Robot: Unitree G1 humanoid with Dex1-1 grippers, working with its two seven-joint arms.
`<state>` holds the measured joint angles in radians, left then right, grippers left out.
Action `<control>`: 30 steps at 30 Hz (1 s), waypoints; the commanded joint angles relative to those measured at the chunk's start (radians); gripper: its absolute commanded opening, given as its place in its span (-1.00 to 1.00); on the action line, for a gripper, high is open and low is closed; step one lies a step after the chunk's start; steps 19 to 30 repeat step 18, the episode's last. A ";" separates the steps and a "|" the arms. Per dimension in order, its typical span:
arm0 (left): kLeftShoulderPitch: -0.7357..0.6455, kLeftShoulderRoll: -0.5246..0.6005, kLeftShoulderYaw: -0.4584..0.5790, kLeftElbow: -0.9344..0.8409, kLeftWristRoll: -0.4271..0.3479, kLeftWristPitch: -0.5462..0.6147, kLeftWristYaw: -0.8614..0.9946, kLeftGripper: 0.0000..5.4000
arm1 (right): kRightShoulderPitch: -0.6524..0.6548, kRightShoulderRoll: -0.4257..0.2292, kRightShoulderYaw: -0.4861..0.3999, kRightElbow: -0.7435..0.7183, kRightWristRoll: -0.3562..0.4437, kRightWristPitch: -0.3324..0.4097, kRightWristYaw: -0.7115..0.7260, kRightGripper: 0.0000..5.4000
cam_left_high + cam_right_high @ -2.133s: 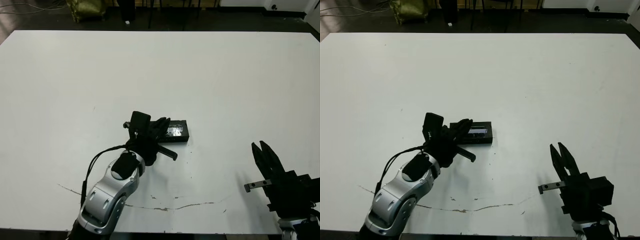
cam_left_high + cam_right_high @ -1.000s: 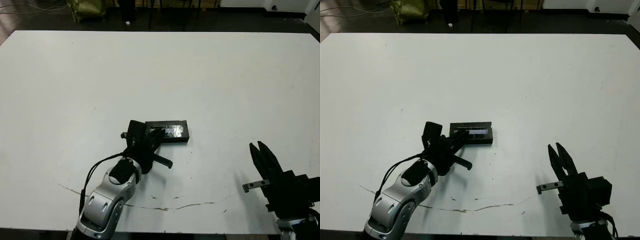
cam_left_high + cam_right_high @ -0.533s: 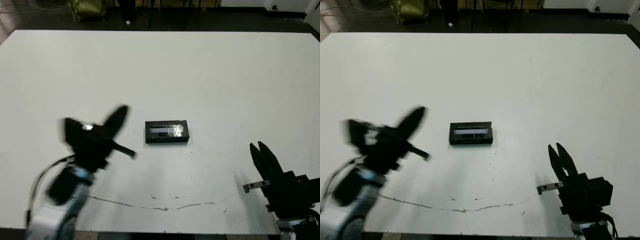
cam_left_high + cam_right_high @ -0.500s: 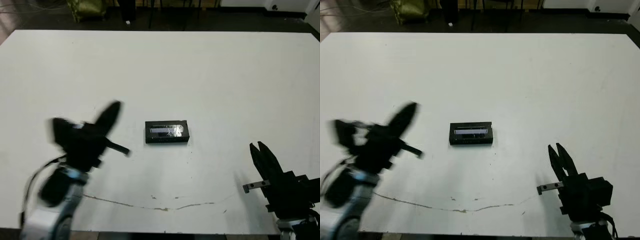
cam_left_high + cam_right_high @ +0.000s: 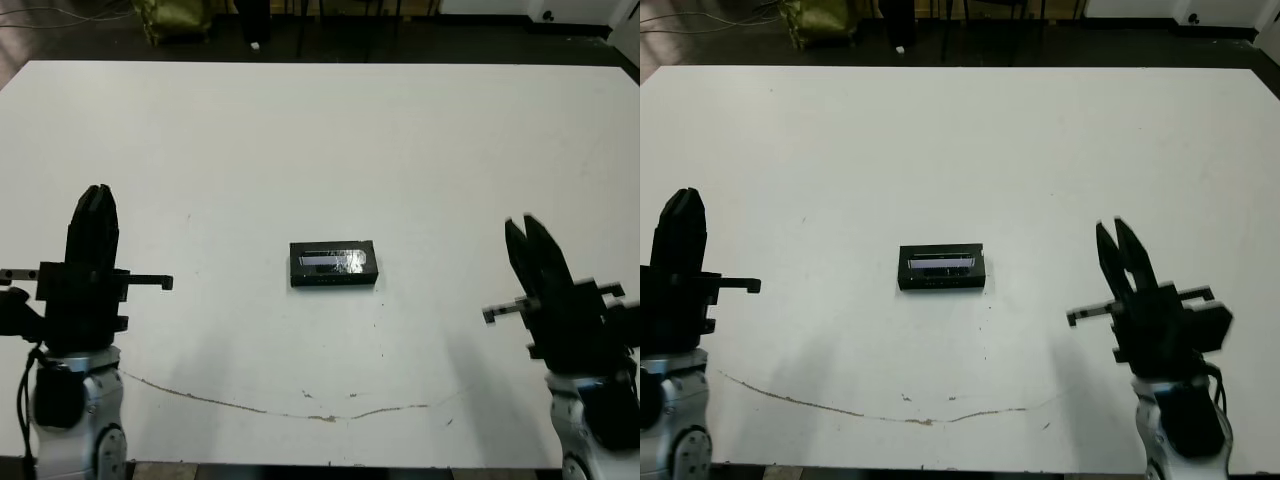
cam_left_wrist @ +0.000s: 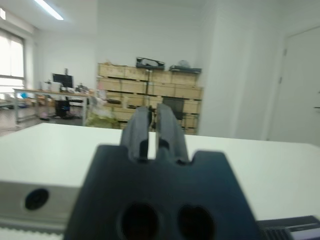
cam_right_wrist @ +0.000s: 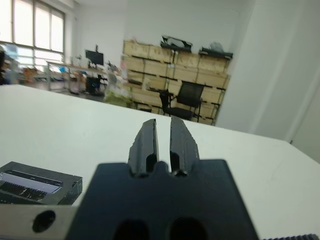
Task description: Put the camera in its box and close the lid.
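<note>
1. On the white tabletop [image 5: 320,130], near its middle, lies one black rectangular piece with a glossy silvery strip on top: the lid [image 5: 334,263]. It sits flat and square, so I judge that it already covers the box; neither the white lining of the box nor the camera can be seen anywhere.

2. The left gripper [image 5: 93,212] is raised at the left side, well apart from the lid, and its two fingers are pressed almost together with nothing between them.

3. The right gripper [image 5: 1118,245] is raised at the right side, also well apart from the lid; its fingers leave only a narrow slit and hold nothing.

4. Judged from this, the task is at its end (or very near it). The next move probably calls only for keeping both arms away; if the lid is not fully seated, a light press on its top would be enough.

5. The head views show both arms and the lid from above. The right wrist view shows the side wall of the lid [image 7: 40,183] and the slit between its own fingers [image 7: 148,142]; the left wrist view shows only a corner of it [image 6: 295,230], which is blurred.
</note>
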<state>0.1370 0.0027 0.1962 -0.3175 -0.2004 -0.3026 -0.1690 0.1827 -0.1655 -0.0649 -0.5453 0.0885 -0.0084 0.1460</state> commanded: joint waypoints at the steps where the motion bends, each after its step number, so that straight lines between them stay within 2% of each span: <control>1: -0.009 0.007 -0.017 0.057 -0.006 0.000 -0.008 -0.99 | -0.009 0.018 0.018 0.010 -0.013 0.041 -0.020 -1.00; 9: -0.032 0.015 -0.052 0.104 0.064 -0.050 0.008 -0.99 | -0.013 0.034 0.033 0.051 -0.041 0.025 -0.038 -1.00; 18: -0.021 0.081 -0.069 0.052 0.018 0.069 -0.042 -0.99 | 0.024 0.044 0.058 0.078 -0.049 0.025 -0.034 -1.00; 30: -0.021 0.081 -0.069 0.052 0.018 0.069 -0.042 -0.99 | 0.024 0.044 0.058 0.078 -0.049 0.025 -0.034 -1.00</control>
